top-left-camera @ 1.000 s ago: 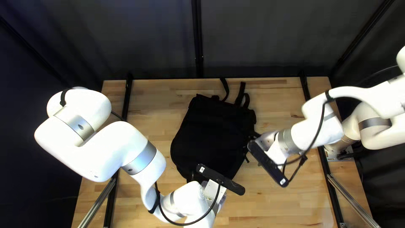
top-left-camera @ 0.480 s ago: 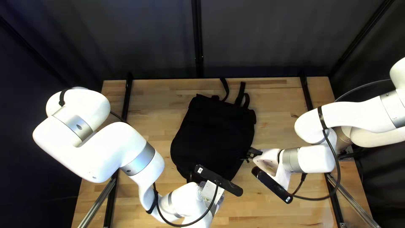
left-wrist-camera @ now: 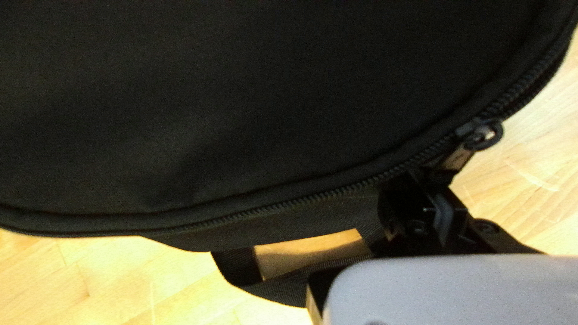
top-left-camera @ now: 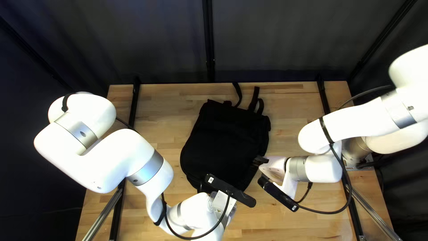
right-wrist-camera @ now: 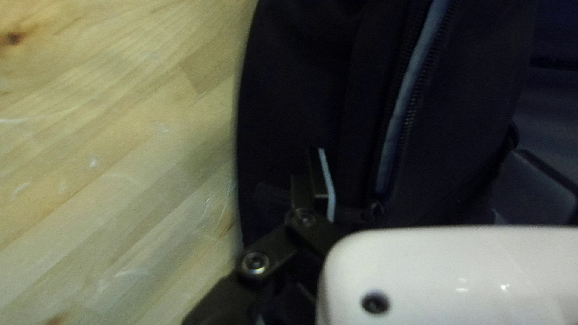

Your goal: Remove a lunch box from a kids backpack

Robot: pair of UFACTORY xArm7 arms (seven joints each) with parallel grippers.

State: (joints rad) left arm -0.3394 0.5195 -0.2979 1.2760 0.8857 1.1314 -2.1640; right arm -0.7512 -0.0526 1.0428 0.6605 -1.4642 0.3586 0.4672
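Down at the near edge of the black backpack, the left end effector sits under its camera bar. The left wrist view shows that end effector closed on a zipper pull, with the slider just beside its fingertips and a webbing loop sticking out from the bag nearby. The backpack lies flat in the middle of the counter, ahead of the left end effector, its straps toward the far edge. At the bag's right side, the right end effector reaches in over the edge. Its fingers stand wide apart in the right wrist view, gripping nothing, with the bag's side ahead and between them. There the zipper is parted along blue-grey lining; whether either finger touches the fabric, I cannot tell.
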